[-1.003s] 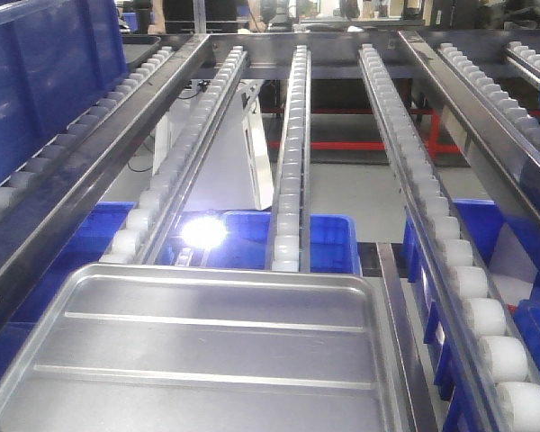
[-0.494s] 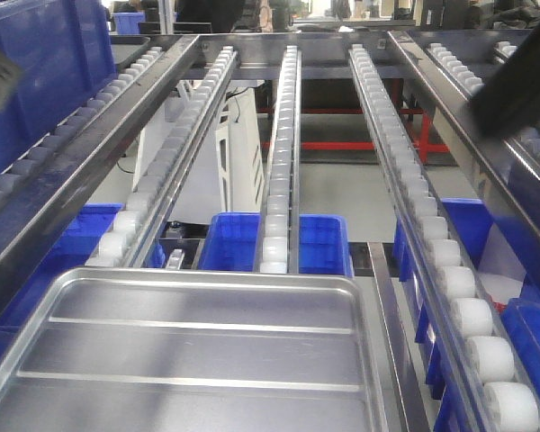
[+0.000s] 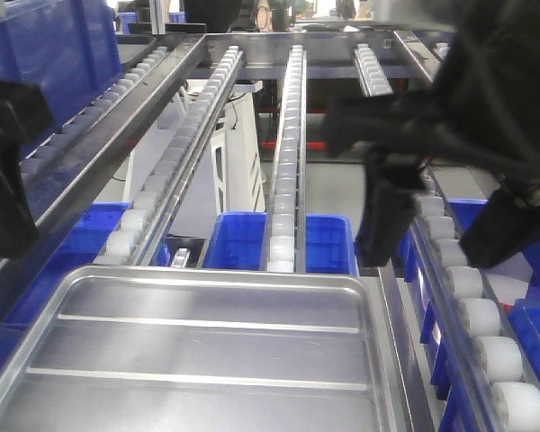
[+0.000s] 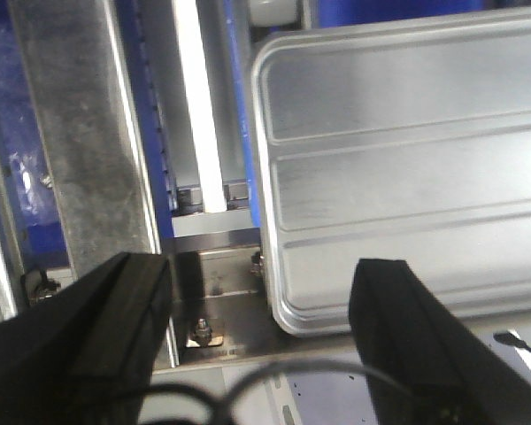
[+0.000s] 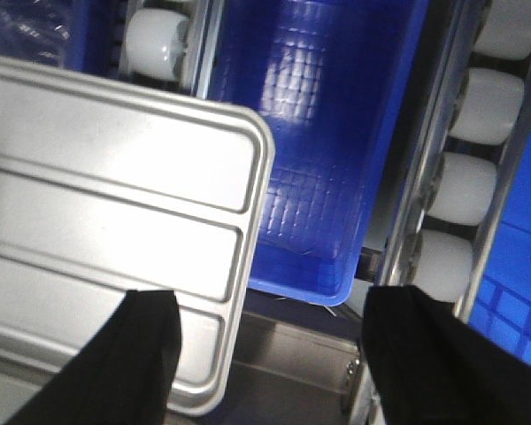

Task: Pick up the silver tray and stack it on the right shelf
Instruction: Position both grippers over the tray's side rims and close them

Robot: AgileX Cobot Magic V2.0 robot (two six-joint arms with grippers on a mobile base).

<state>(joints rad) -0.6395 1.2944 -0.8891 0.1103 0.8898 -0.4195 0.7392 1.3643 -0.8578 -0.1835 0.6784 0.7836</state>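
tray: silver tray (image 3: 207,351) lies flat at the near end of the roller rack's middle. Its far rim stops just short of the first rollers and its near-left corner is over the front crossbar (image 4: 221,292). Can't tell what carries the rest of it.
long axis: the ridges run left-right, so the long side lies across the roller rails (image 5: 473,177). One short end faces each arm.
left gripper (image 4: 264,266): jaws wide and empty. The tray's near-left corner sits in the gap, with one finger over the tray floor and the other out past the rim, above the frame.
right gripper (image 5: 274,297): jaws wide and empty. The tray's right short rim falls between the fingers. One is above the near-right corner, the other out by the right-hand roller rail.
contact: none in either wrist view. Both grippers hang above the tray, apart from it.
nearer arm: neither by much, since each already straddles its own end. My read is a two-arm lift.
key relation: rims lie straight below the open jaws, so the approach looks like a drop down, then a pinch on each short rim.
watch: low rim, shiny steel, so a shallow bite is likely. A blue bin (image 5: 327,133) sits under the rails on the right, below the open gap beside the rim.
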